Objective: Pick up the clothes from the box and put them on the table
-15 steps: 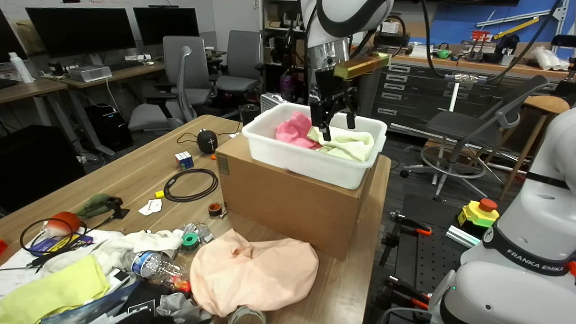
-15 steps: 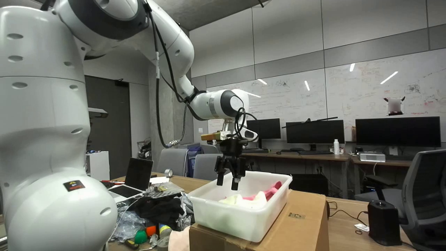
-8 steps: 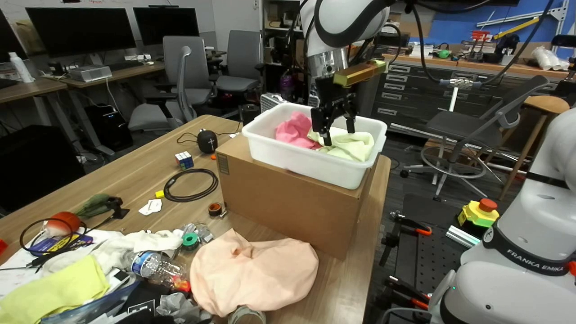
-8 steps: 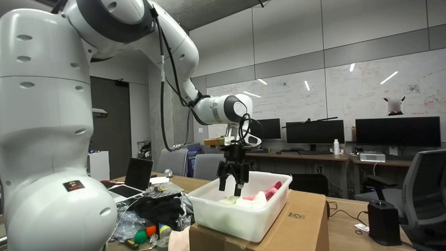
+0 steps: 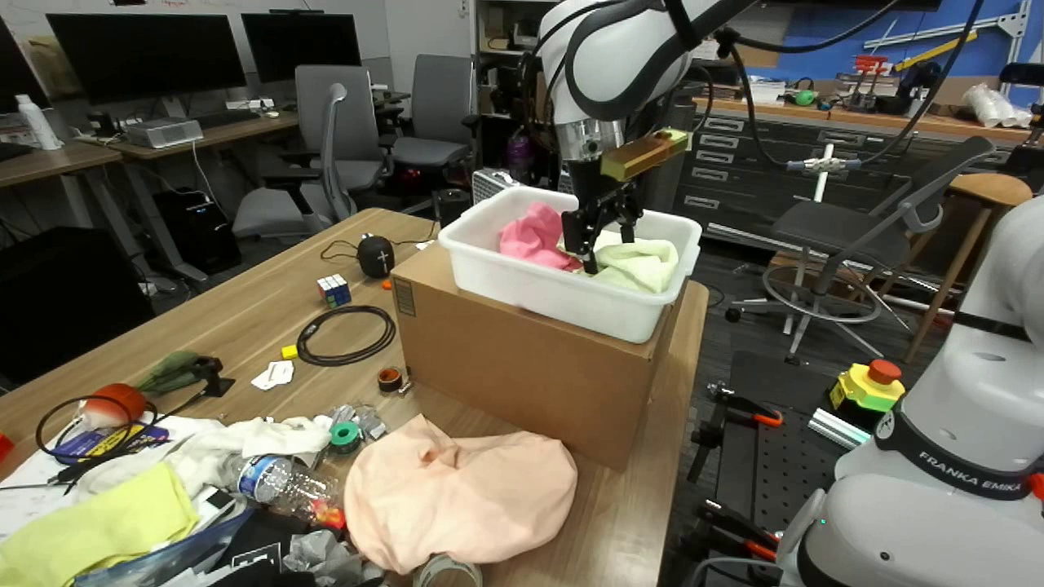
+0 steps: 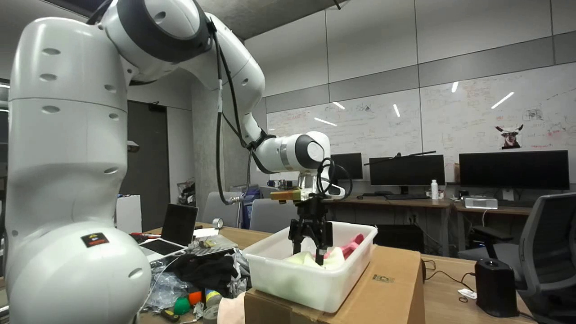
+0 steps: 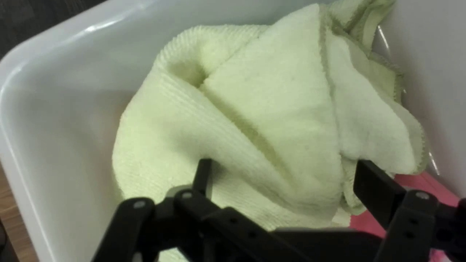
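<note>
Gripper (image 7: 284, 165) points down from the bent arm (image 6: 249, 67) into the bin (image 6: 297, 283), fingers (image 7: 376, 193) spread at yellow cloth (image 7: 284, 91).

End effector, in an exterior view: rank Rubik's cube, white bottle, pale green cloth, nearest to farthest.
1. Pale green cloth: in the white tub, right at the end effector.
2. Rubik's cube: on the wooden table, left of the cardboard box in the picture.
3. White bottle: on a separate desk, far left in the background.
</note>
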Action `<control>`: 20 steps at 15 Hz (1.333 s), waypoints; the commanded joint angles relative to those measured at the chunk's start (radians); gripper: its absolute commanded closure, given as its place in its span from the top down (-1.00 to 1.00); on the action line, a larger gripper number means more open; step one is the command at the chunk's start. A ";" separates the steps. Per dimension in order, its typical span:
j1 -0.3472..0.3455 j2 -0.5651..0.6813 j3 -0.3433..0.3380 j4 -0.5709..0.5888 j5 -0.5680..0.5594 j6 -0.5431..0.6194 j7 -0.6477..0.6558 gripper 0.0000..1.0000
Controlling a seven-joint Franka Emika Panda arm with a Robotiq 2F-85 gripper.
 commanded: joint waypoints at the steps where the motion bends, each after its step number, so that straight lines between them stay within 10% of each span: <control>1: -0.001 0.015 -0.006 -0.006 -0.051 0.057 0.011 0.50; 10: 0.001 0.011 -0.005 -0.012 -0.040 0.105 0.001 -0.74; 20: -0.009 -0.204 -0.008 -0.060 0.038 0.209 0.015 -0.79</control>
